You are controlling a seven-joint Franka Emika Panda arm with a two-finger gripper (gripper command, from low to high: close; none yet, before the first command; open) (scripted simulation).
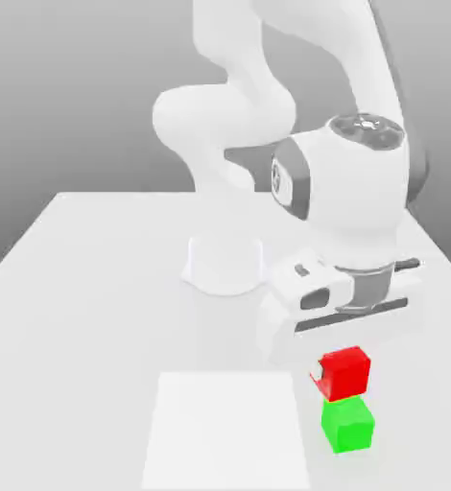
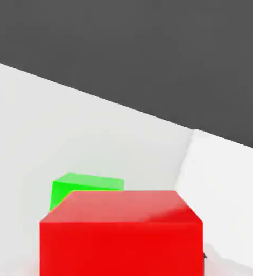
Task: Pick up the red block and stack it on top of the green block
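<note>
Bright red is catching my eye towards the lower right of the exterior view, where the red block [image 1: 345, 374] is hanging beneath the hand of the white arm [image 1: 359, 192]. The gripper [image 1: 343, 372] is closing firmly on that block, and a small pale fingertip [image 1: 317, 370] is showing at its side towards the exterior view's left. The block is sitting slightly turned in the grip, and its faces are looking plain and matte.

Just below it in the exterior view, the green block [image 1: 347, 424] is resting on the pale table [image 1: 85, 336], near the lower right corner of the frame. The red block's lower edge is meeting the green one's upper edge in that view, but I cannot tell whether the two are touching.

From the hand view, the red block is looming large in front, partly covering the green one, whose upper face and a slice of its side are peeping out from behind.

A flat white square [image 1: 227, 432] is lying on the table at the bottom centre of the exterior view, just beside the green block. Farther back, near the middle of the frame, the arm's round base [image 1: 225, 264] is standing on the same table. Grey background [image 1: 66, 96] is stretching across the top.
</note>
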